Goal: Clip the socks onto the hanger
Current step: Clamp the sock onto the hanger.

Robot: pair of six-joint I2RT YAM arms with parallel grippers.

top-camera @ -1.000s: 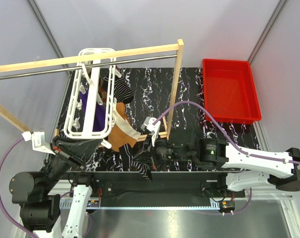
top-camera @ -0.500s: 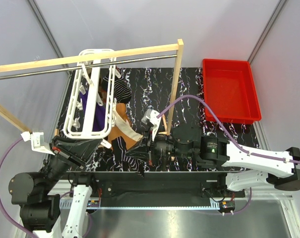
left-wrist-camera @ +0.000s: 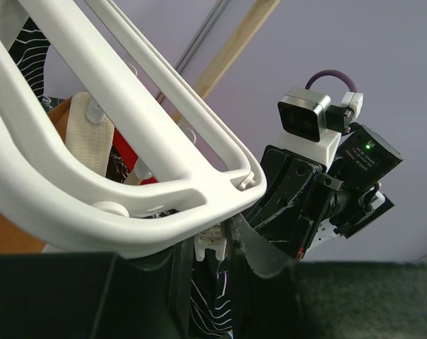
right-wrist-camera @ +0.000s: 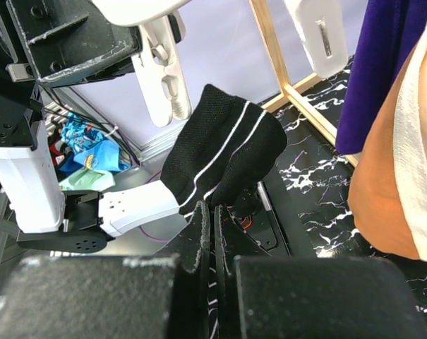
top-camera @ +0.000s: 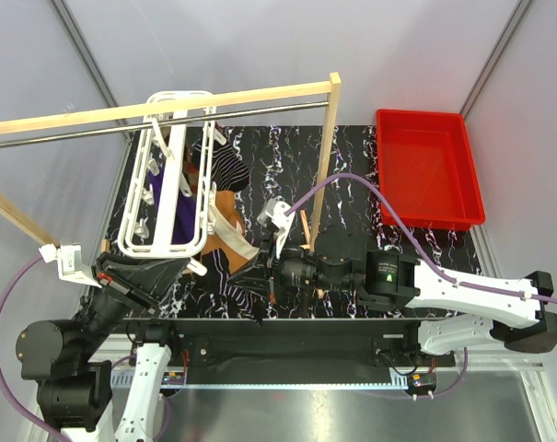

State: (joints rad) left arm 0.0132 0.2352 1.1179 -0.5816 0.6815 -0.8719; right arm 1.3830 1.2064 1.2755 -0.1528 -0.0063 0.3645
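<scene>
Black marbled table [top-camera: 352, 157] below; the right gripper [right-wrist-camera: 213, 222] is clamped on the black striped sock [right-wrist-camera: 224, 152], its length rising from the fingers, just beside a dangling clip [right-wrist-camera: 167, 81] (apparently unopened); the left gripper [left-wrist-camera: 217, 263] narrowly pinches the clip at the hanger [left-wrist-camera: 128, 205] corner above.

The hanger [top-camera: 179, 94] hangs from the rod [top-camera: 260, 112] at the left, socks [top-camera: 230, 249] beneath it. The tray [top-camera: 425, 170] sits on the table's [top-camera: 352, 166] far right corner.

Black marbled table [top-camera: 352, 157] — red tray [top-camera: 423, 168] far right; wooden frame [top-camera: 326, 157] upright.
</scene>
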